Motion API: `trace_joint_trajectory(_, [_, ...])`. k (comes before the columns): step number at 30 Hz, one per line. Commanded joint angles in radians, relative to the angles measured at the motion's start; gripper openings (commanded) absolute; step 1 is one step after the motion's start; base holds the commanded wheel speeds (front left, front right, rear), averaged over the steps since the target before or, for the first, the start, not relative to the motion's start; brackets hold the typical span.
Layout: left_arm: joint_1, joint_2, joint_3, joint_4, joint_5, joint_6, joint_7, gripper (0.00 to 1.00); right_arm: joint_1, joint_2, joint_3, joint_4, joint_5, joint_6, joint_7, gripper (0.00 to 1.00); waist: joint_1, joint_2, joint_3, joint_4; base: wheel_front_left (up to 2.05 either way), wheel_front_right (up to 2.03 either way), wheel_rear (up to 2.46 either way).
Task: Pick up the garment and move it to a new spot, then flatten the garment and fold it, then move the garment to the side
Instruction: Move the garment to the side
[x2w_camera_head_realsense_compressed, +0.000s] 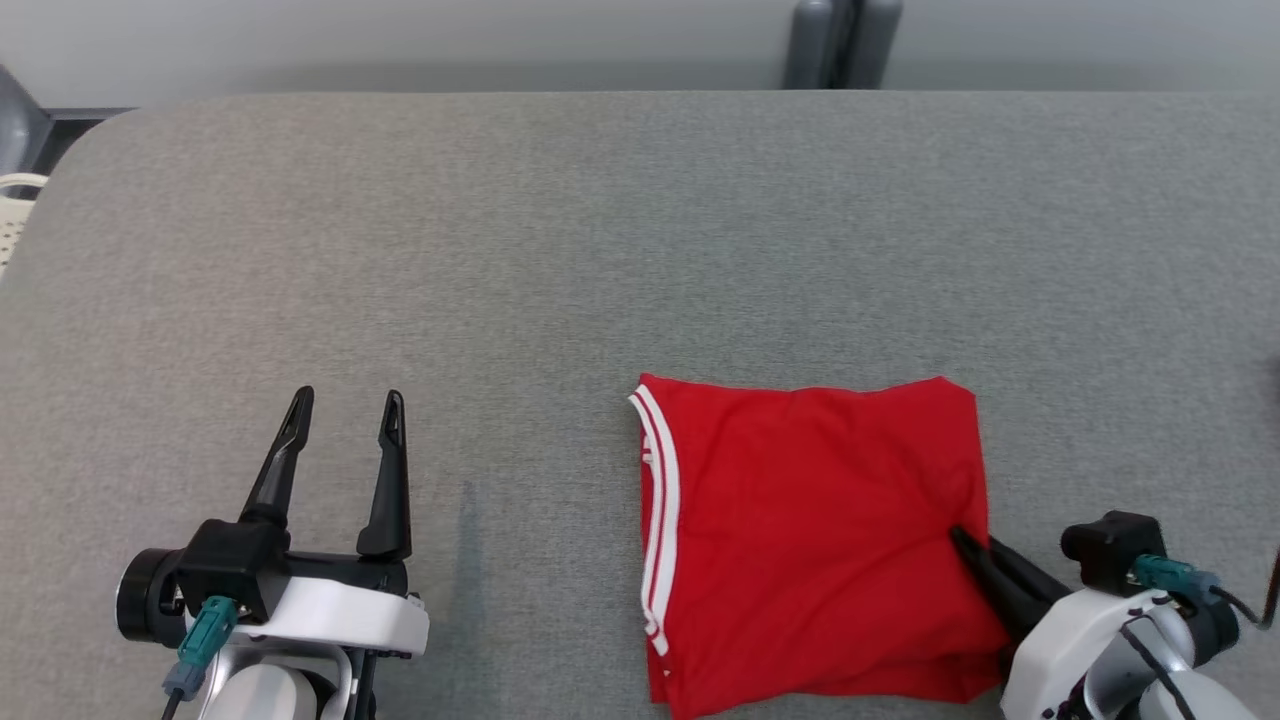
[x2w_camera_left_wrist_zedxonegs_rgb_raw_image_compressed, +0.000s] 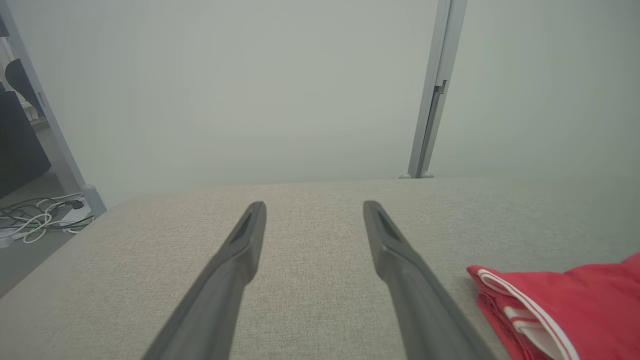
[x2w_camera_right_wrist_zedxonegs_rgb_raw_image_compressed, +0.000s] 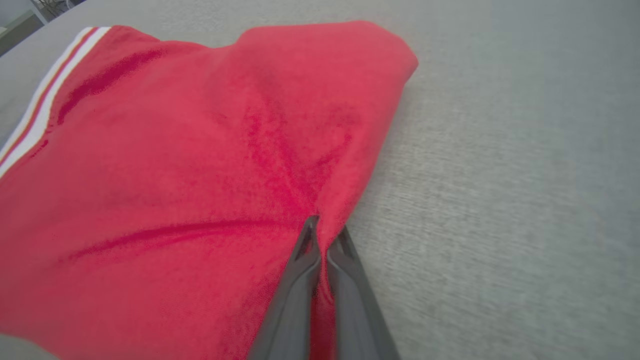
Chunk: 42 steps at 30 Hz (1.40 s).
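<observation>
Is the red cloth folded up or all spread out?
Folded. The garment lies as a neat square, with several layers stacked along its white-striped edge.

Left pincer (x2w_camera_head_realsense_compressed: 348, 396) wide apart, right pincer (x2w_camera_head_realsense_compressed: 958, 534) clamped on garment (x2w_camera_head_realsense_compressed: 810, 520) edge.

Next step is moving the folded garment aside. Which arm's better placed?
Right. The right jaws are shut on the red garment at its right edge; the left jaws stand open, apart from it.
</observation>
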Motion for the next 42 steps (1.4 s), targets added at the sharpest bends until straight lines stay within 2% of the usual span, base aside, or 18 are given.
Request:
trace_joint_trajectory(1, [0.000, 0.005, 0.003, -0.006, 0.001, 0.002, -0.002, 1.00, -0.004, -0.031, -0.012, 0.000, -0.009, -0.008, -0.016, 0.00, 0.0000, 0.0000, 0.006, -0.048, 0.00, 0.00, 0.00])
trace_joint_trajectory(6, [-0.010, 0.007, 0.005, -0.016, -0.002, 0.006, -0.004, 1.00, 0.004, -0.098, -0.041, 0.012, -0.018, -0.007, -0.034, 0.00, 0.0000, 0.0000, 0.015, -0.137, 0.00, 0.00, 0.00])
trace_joint_trajectory(7, [-0.010, 0.007, 0.005, -0.016, -0.002, 0.006, -0.004, 1.00, 0.004, -0.098, -0.041, 0.012, -0.018, -0.007, -0.034, 0.00, 0.0000, 0.0000, 0.015, -0.137, 0.00, 0.00, 0.00])
trace_joint_trajectory(11, [-0.022, 0.020, 0.003, -0.031, 0.009, 0.009, -0.002, 1.00, -0.018, -0.135, -0.070, 0.017, -0.021, -0.006, -0.055, 0.00, 0.0000, 0.0000, 0.025, -0.212, 0.00, 0.00, 0.00])
trace_joint_trajectory(14, [-0.037, 0.041, 0.004, -0.053, 0.019, 0.010, 0.014, 1.00, -0.073, -0.153, -0.082, 0.007, -0.033, -0.005, -0.065, 0.00, 0.0000, 0.0000, 0.041, -0.283, 0.00, 0.00, 0.00])
trace_joint_trajectory(20, [-0.072, 0.065, -0.013, -0.091, 0.041, 0.003, 0.047, 1.00, -0.211, -0.198, -0.061, 0.027, -0.035, -0.004, -0.090, 0.00, 0.0000, 0.0000, 0.083, -0.358, 0.00, 0.00, 0.00])
trace_joint_trajectory(26, [-0.120, 0.083, -0.041, -0.126, 0.063, -0.009, 0.081, 1.00, -0.369, -0.232, -0.106, 0.118, 0.003, -0.004, -0.154, 0.00, 0.0000, 0.0000, 0.137, -0.394, 0.00, 0.00, 0.00])
trace_joint_trajectory(31, [-0.150, 0.094, -0.058, -0.142, 0.077, -0.017, 0.105, 1.00, -0.485, -0.248, -0.160, 0.248, 0.037, -0.004, -0.207, 0.00, 0.0000, 0.0000, 0.187, -0.400, 0.00, 0.00, 0.00])
trace_joint_trajectory(36, [-0.176, 0.102, -0.075, -0.154, 0.087, -0.026, 0.117, 1.00, -0.557, -0.270, -0.225, 0.393, 0.057, -0.004, -0.243, 0.00, 0.0000, 0.0000, 0.237, -0.389, 0.00, 0.00, 0.00])
trace_joint_trajectory(41, [-0.198, 0.110, -0.085, -0.166, 0.097, -0.030, 0.123, 1.00, -0.594, -0.271, -0.228, 0.489, 0.071, -0.004, -0.253, 0.00, 0.0000, 0.0000, 0.273, -0.381, 0.00, 0.00, 0.00])
trace_joint_trajectory(42, [-0.207, 0.115, -0.090, -0.172, 0.104, -0.033, 0.129, 1.00, -0.615, -0.273, -0.230, 0.543, 0.070, -0.004, -0.256, 0.37, 0.0000, 0.0000, 0.287, -0.379, 0.00, 0.00, 0.00])
